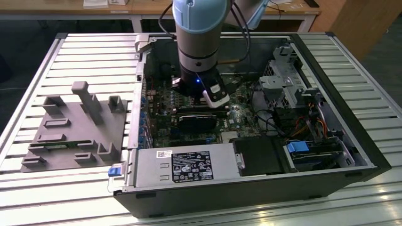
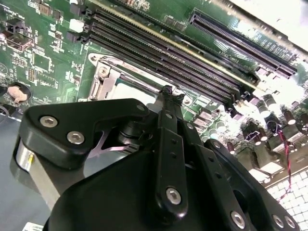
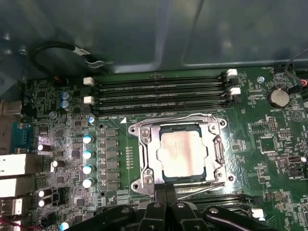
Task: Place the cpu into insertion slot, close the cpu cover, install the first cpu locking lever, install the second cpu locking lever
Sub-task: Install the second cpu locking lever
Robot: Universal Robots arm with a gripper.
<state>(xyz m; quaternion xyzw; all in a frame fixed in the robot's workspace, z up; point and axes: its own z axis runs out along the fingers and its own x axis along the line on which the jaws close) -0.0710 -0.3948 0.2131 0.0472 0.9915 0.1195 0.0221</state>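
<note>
The gripper (image 1: 215, 96) hangs from the arm in the upper middle of the exterior view, lowered into the open computer case (image 1: 370, 155) above the motherboard (image 1: 163, 101). Its tip sits at the cpu socket, behind a dark square block near the frame's centre. The case walls ring the board on every side; drive bays and cables crowd the exterior view's right, and the power supply (image 1: 182, 167) closes off the lower edge. A grey fixture plate (image 1: 75, 129) lies well apart on the slatted table (image 1: 94, 52), at the exterior view's left.

In the second wrist view the gripper (image 2: 168, 94) spreads its black linkage across the lower half, and its fingers (image 2: 169, 103) meet in a narrow point at mid-frame, drawn together with nothing visibly between them. That tip rests at the edge of the cpu cover (image 2: 103, 79), with the long black memory slots (image 2: 163, 48) running diagonally just beyond.

In the first wrist view the gripper (image 3: 166, 192) rises from the bottom edge, its tip touching or just beside the lower rim of the cpu cover (image 3: 147, 159). The cover lies flat, framing the cpu (image 3: 183, 154), which sits in the insertion slot (image 3: 208, 167) at centre frame. Memory slots (image 3: 159, 91) border it closely above; capacitors (image 3: 87, 154) stand in a column at left, near the socket. A thin wire lever (image 3: 168, 119) runs along the cover's upper edge.
</note>
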